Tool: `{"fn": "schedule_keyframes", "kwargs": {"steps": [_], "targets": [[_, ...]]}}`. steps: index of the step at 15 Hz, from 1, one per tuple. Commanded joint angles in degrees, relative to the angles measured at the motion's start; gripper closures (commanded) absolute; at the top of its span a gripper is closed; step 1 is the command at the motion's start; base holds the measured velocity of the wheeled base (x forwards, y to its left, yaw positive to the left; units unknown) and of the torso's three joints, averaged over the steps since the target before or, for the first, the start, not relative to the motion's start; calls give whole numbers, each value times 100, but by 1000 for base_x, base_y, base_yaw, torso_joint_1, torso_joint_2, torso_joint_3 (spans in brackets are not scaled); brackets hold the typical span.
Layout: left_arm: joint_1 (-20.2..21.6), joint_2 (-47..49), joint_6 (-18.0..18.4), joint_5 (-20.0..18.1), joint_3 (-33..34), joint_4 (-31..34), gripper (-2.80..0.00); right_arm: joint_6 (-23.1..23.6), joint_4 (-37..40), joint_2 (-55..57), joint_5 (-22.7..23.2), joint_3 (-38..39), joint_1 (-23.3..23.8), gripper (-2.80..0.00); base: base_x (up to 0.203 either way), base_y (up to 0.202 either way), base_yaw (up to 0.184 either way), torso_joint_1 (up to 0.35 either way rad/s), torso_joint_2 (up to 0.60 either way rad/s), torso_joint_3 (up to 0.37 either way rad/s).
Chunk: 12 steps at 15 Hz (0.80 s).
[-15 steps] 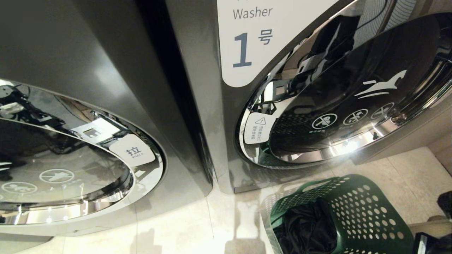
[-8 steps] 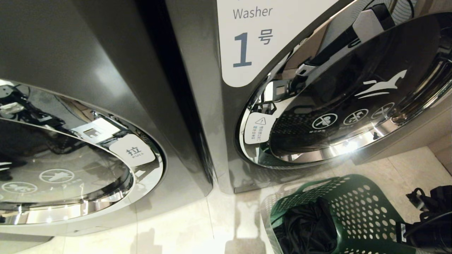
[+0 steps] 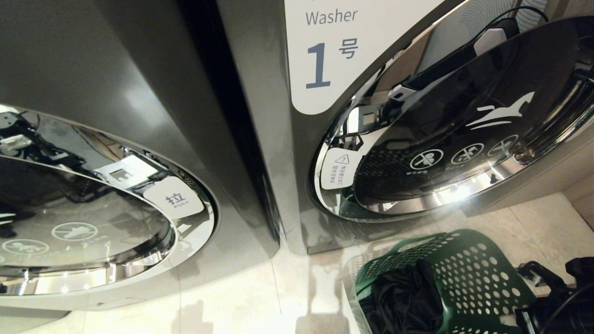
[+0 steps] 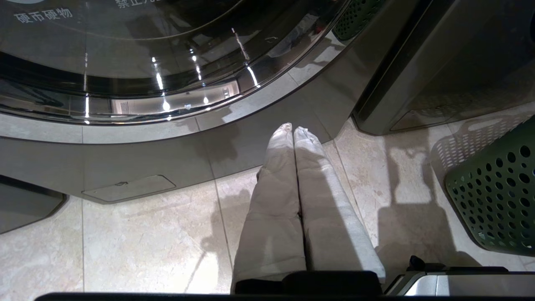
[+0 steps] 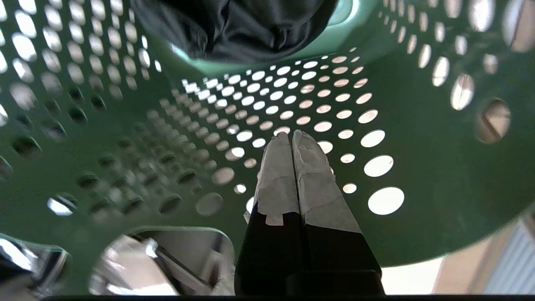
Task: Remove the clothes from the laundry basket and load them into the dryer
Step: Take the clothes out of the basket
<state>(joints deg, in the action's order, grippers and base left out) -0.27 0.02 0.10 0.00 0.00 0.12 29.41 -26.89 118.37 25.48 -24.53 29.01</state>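
A: What sits nearest the robot?

B: The dark green plastic laundry basket with round holes [image 3: 445,283] stands on the pale tiled floor [image 3: 232,301], low on the robot's right. The soft black fabric clothes [image 3: 401,301] lie bundled inside it.

A: And the right gripper?

B: In its wrist view the right gripper [image 5: 291,136] is inside the basket, its two taped fingers [image 5: 278,175] pressed together and holding nothing, pointing at the perforated wall. The black bundle is beyond the tips, apart from them. In the head view only dark parts of that arm show at the basket's right side.

A: The left one?

B: The left gripper [image 4: 292,129] hangs over the floor tiles before the left machine, fingers shut and empty, with the basket off to one side.

A: Farther back?

B: Two dark grey machines stand side by side. The left one has a chrome-rimmed round glass door with a white pull tab [image 3: 93,218]. The right one carries a white label reading "Washer 1" [image 3: 338,46] and a round door with a white horse logo [image 3: 464,134]. Both doors are closed.
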Motion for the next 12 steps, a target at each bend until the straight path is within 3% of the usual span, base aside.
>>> {"fn": "schedule_keyframes", "kwargs": {"steps": [1,4,7,12], "targets": [[0,-2,-1,3,0,5,0,401,-34,179,37,31,-1,0,0,0,0,0,0,0],[0,-2,-2,1,0,3,0,1007,-108,581,285,-86,225,0,0,0,0,0,0,0],[0,-2,-1,0,0,5,0,1057,-344,987,442,-303,507,0,0,0,0,0,0,0],[0,-2,-1,4,0,1,0,1236,-651,1660,542,-520,596,0,0,0,0,0,0,0]]}}
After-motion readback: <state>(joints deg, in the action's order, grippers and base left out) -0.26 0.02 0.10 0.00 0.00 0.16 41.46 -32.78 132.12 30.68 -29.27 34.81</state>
